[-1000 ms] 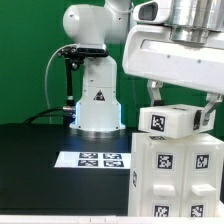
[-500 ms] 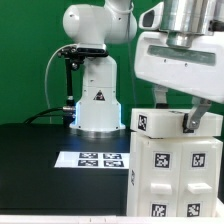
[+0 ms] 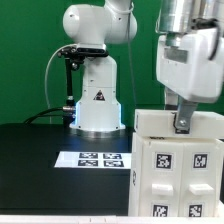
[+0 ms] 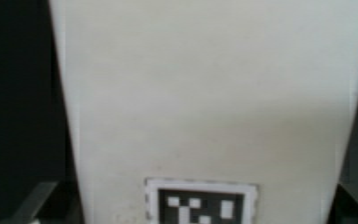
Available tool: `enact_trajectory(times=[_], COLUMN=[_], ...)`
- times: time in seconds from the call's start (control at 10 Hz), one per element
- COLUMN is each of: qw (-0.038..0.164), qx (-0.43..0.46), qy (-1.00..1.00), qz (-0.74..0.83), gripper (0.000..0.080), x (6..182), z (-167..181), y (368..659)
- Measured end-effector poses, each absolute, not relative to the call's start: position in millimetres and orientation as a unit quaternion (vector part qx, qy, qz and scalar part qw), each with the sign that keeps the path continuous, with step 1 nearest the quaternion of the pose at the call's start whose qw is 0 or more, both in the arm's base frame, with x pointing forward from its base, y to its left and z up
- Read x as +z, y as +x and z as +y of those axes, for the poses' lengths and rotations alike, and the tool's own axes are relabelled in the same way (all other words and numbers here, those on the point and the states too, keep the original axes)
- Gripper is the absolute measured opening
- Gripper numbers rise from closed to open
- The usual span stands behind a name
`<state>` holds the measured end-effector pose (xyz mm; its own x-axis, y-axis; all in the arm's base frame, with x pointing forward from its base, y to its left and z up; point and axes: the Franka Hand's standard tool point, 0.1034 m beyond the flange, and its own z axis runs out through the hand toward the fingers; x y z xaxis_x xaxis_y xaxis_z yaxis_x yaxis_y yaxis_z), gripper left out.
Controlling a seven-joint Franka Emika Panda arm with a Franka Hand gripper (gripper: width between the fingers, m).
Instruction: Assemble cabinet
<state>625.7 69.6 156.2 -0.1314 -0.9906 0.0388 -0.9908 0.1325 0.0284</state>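
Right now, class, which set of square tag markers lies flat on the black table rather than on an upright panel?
Those on the marker board, lying flat before the robot pedestal. The others sit on the cabinet front.

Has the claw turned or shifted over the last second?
Yes. The claw has rotated about its vertical axis: against the fixed white robot pedestal, its broad face now shows narrow, one finger lying on the white tagged plastic cabinet.
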Motion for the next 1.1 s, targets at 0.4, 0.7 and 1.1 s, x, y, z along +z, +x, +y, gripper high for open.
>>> enact_trajectory(times=[0.4,0.7,1.1], qw=[-0.016,-0.019,-0.033], qx=[-0.013,-0.016,-0.017], qy=[0.547,0.563,0.703], qz=[-0.837,-0.826,-0.71], gripper=[0.056,0.0635,0.0797], x=[157.9,157.0,179.1], z=[79.6,80.6,83.2], y=[629.7,630.5,629.6])
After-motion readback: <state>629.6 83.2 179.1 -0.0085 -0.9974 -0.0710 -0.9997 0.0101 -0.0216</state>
